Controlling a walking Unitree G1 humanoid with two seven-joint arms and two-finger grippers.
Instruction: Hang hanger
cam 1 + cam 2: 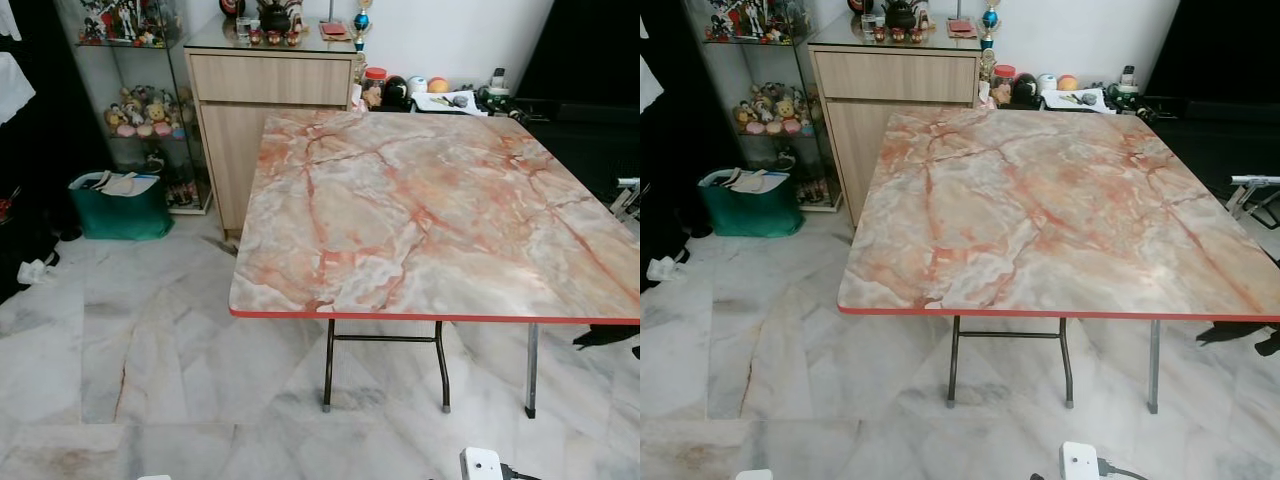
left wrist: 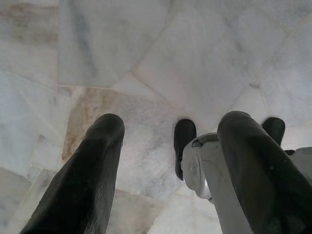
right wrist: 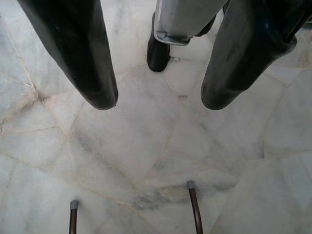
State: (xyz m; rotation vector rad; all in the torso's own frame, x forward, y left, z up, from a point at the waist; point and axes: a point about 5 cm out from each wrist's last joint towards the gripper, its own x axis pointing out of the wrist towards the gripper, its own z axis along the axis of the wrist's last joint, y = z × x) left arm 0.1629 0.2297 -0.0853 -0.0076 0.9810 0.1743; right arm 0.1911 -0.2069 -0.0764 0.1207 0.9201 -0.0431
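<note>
Left gripper (image 2: 168, 122): hangs over the pale marble floor (image 2: 122, 53), its two black fingers (image 2: 92, 165) spread apart, nothing between them. Past the fingers, the robot's own black foot (image 2: 184, 141) and silver lower leg (image 2: 202, 168) stand on the floor.

Right gripper (image 3: 158, 100): also pointed down at the floor, fingers (image 3: 83, 63) parted and empty. Beyond the tips, a black foot (image 3: 158, 51) under a silver leg; nearer the other edge of that view, the capped ends of two thin dark table legs (image 3: 193, 204) rest on the tiles.

Table (image 1: 430, 215): square folding type, top printed as pink and orange veined marble with a red edge band, on thin dark metal legs (image 1: 328, 375). Top is bare. It stands straight ahead of the robot.

Cabinet (image 1: 270, 110): light wood, one drawer over a door, behind the table's far left corner. On its top: a dark teapot (image 1: 274, 16), small red cups, a small trophy-like figure (image 1: 361, 22).

Glass display case (image 1: 140, 90): left of the cabinet, shelves of small toy figures. No writing on them can be read.

Green bag (image 1: 122, 205): on the floor before the display case, papers showing at its mouth.

Low surface behind the table: a red-lidded jar (image 1: 375, 84), a dark round item, an orange ball (image 1: 437, 85), assorted small clutter; labels too small to read.

White plug adapter (image 1: 481, 464): on the floor at the near edge, with a black cable.

Hanger: cannot be made out in any of these views; its position cannot be told.
</note>
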